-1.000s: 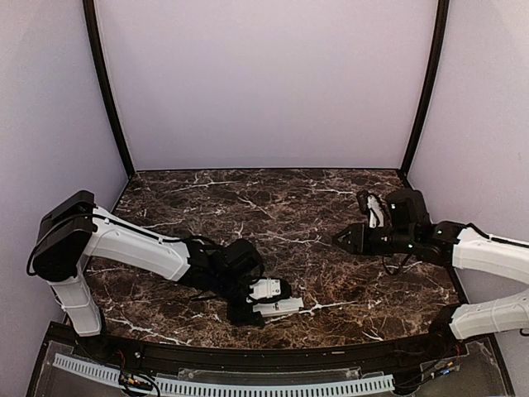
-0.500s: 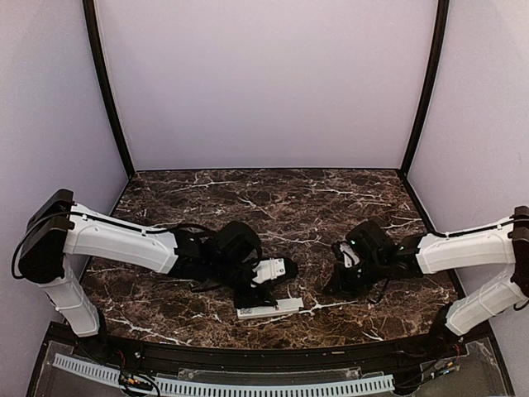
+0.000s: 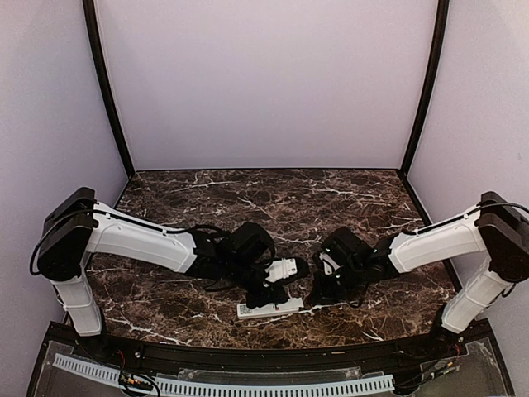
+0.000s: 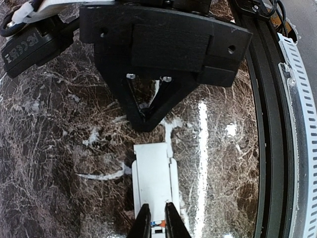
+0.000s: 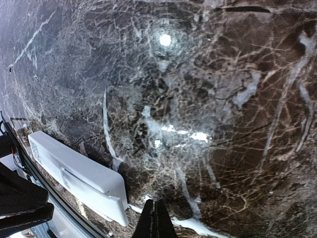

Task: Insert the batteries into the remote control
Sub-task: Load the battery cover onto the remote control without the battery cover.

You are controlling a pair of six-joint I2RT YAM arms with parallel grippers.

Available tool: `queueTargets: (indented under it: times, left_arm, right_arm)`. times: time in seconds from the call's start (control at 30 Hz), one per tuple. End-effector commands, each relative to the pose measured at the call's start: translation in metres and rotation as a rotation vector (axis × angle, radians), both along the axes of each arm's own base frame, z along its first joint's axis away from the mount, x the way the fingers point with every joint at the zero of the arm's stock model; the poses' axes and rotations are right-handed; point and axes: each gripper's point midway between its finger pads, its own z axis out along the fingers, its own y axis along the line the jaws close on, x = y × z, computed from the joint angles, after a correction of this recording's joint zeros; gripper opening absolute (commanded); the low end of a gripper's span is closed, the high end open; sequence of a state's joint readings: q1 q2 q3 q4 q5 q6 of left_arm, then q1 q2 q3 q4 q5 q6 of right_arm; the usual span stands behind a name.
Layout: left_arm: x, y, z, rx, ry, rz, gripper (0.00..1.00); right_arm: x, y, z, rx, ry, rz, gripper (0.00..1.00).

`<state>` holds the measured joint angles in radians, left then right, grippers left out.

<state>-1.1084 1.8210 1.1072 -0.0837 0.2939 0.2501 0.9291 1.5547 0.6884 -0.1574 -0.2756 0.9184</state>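
The white remote control [image 3: 269,309] lies flat near the table's front edge, also seen in the left wrist view as the remote control [image 4: 152,173]. My left gripper [image 3: 275,291] hangs over it, fingers [image 4: 142,222] close together with a narrow gap. A small blue and orange bit [image 4: 159,224], maybe the batteries, shows in that gap; I cannot tell whether it is gripped or lies in the remote. My right gripper [image 3: 317,291] is shut and empty, its tips [image 5: 158,218] low over the table just off the remote's right end [image 5: 79,178].
The black front rail and a white slotted strip [image 4: 297,124] run just beyond the remote's near side. Dark marble table [image 3: 273,207] stretches behind both arms. The right gripper's black body [image 4: 158,49] faces the left wrist across the remote.
The right arm swung in from the back right, shut its jaws and dropped beside the remote. The left gripper's fingers narrowed and it edged right over the remote, which stayed in place.
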Motion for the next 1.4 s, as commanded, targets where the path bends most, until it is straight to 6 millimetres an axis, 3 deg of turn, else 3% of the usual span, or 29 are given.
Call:
queueTargets:
  times: [0.0,0.47,0.63,0.83,0.93,1.03,1.2,1.27,1.3,1.37]
  left_arm:
    - [-0.002,0.0,-0.007,0.016,0.032,0.003,0.1]
    - [0.0,0.002,-0.016,0.042,0.033,0.01,0.09]
    - [0.001,0.002,-0.007,0.025,0.027,0.017,0.09]
    - [0.004,0.004,0.005,0.011,0.003,0.028,0.11]
    - [0.008,0.012,0.011,0.015,-0.015,0.049,0.15]
    - [0.018,0.024,0.015,0.023,-0.048,0.092,0.28]
    - [0.037,0.045,0.037,-0.01,-0.151,0.181,0.52]
    - [0.051,0.052,0.049,-0.037,-0.196,0.235,0.65]
    - [0.06,0.055,0.054,-0.058,-0.215,0.267,0.81]
    - [0.074,0.059,0.071,-0.124,-0.245,0.324,0.97]
  right_arm:
    - [-0.002,0.012,0.0,0.001,0.0,0.021,0.0]
    - [-0.002,0.015,-0.001,-0.021,-0.004,0.029,0.0]
    - [0.003,0.003,0.001,-0.092,-0.029,0.032,0.0]
    - [0.015,-0.007,0.02,-0.059,-0.099,0.047,0.01]
    - [0.02,-0.011,0.028,-0.017,-0.125,0.064,0.18]
    - [0.023,-0.011,0.041,0.063,-0.158,0.092,0.35]
    - [0.02,-0.008,0.061,0.189,-0.216,0.146,0.5]
    - [0.018,-0.006,0.067,0.229,-0.236,0.177,0.54]
    - [0.018,-0.006,0.069,0.24,-0.245,0.19,0.55]
    - [0.017,-0.006,0.072,0.255,-0.267,0.211,0.57]
